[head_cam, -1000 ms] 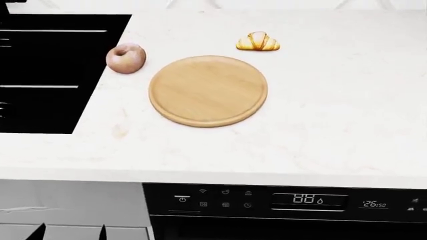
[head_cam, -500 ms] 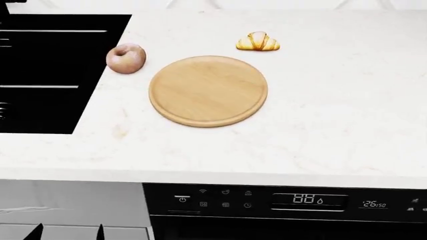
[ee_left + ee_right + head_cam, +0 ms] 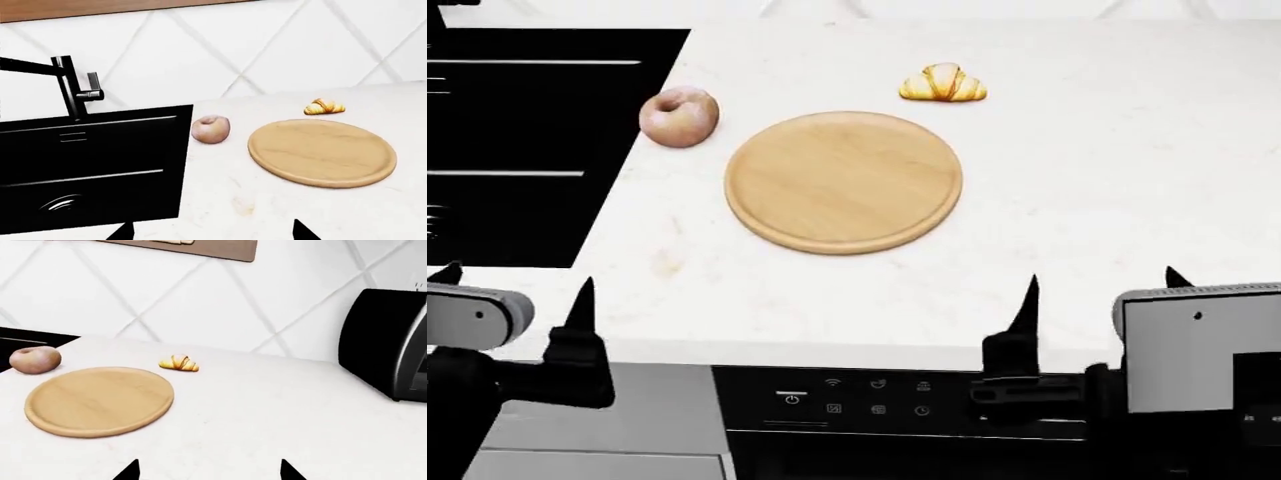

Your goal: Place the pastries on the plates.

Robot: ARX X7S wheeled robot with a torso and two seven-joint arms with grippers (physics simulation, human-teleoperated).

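Note:
The golden striped croissant (image 3: pixel 942 84) (image 3: pixel 324 107) (image 3: pixel 178 363) lies on the white counter just behind the tan wooden plate (image 3: pixel 843 182) (image 3: pixel 322 152) (image 3: pixel 100 400). The round pinkish-brown pastry (image 3: pixel 679 117) (image 3: pixel 211 129) (image 3: pixel 35 360) sits left of the plate, near the sink's corner. The plate is bare. My left gripper (image 3: pixel 515 285) (image 3: pixel 212 232) hovers open at the counter's front left, empty. My right gripper (image 3: pixel 1102 282) (image 3: pixel 210 471) is open and empty over the front edge, right of the plate. Both are well short of the pastries.
A black sink (image 3: pixel 521 140) with a black faucet (image 3: pixel 70 87) fills the counter's left side. A black appliance (image 3: pixel 387 350) stands at the far right by the tiled wall. Below the counter edge runs a black control panel (image 3: pixel 1001 405).
Both arms have risen into the head view at the counter's front edge; before, only the left fingertips showed at the bottom. The pastries and the plate have not moved.

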